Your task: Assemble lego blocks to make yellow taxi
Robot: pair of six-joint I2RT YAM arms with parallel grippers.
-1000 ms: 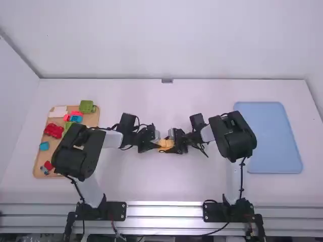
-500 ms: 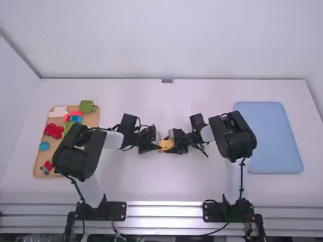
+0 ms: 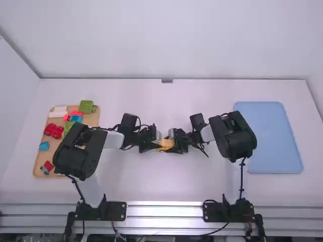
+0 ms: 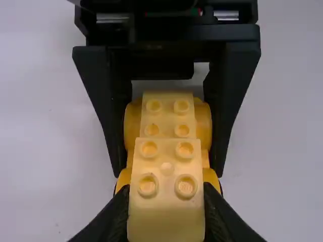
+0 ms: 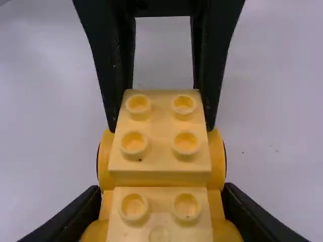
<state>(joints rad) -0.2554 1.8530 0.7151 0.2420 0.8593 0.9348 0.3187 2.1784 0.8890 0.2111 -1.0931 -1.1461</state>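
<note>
High view: left gripper [image 4: 166, 199] at nine o'clock clamping block [image 5: 160, 156], right gripper [image 5: 161, 201] at three pinching chassis [image 5: 217, 161]; lopsided pressure could jam them!

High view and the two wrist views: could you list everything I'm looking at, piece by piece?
studded blocks: two, pale yellow, on the base between the grippers
base: one, orange-yellow, rounded sides, under those blocks
wooden tray: one, brown, table's left side
tray pieces: several, red, pink, blue, green, white, grey; exact count unclear, left arm covers part
blue tray: one, light blue, table's right side
table: one, white, beneath everything
left arm, right arm: two, white and black, reaching in from the bottom edge
left gripper: one, black, closed on a studded block
right gripper: one, black, closed around the base
</note>
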